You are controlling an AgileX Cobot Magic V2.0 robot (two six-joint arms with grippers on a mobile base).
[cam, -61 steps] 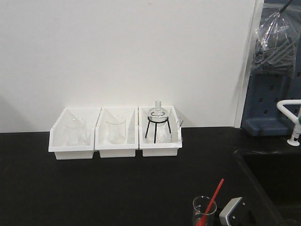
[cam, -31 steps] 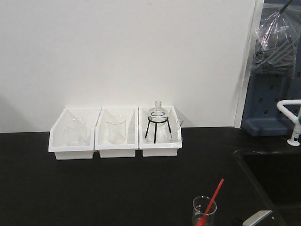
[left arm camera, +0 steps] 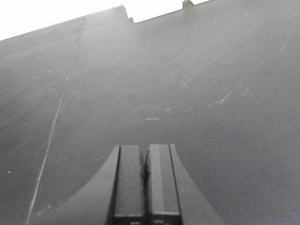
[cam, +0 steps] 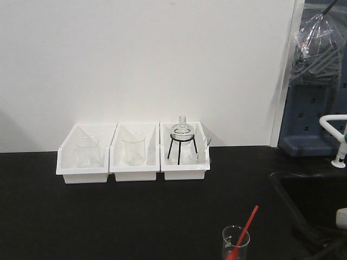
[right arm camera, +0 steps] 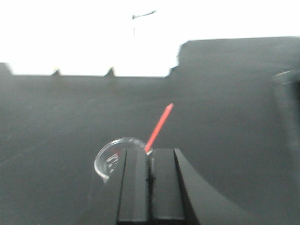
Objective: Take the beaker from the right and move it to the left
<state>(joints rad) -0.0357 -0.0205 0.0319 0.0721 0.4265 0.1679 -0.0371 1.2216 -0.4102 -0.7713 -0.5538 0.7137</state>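
Now, my right claw point(right arm camera: 149, 187) is pressed together, pinching nothing, in front and to the right of the beaker point(cam: 236, 242) at the bench's point(cam: 108, 216) front edge, right side. I should spread wide, straddle the glass below its rim, avoiding the red stick point(right arm camera: 158, 122).

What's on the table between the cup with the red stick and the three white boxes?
Nothing. In the front view, only bare black table lies between the beaker and the white bins.
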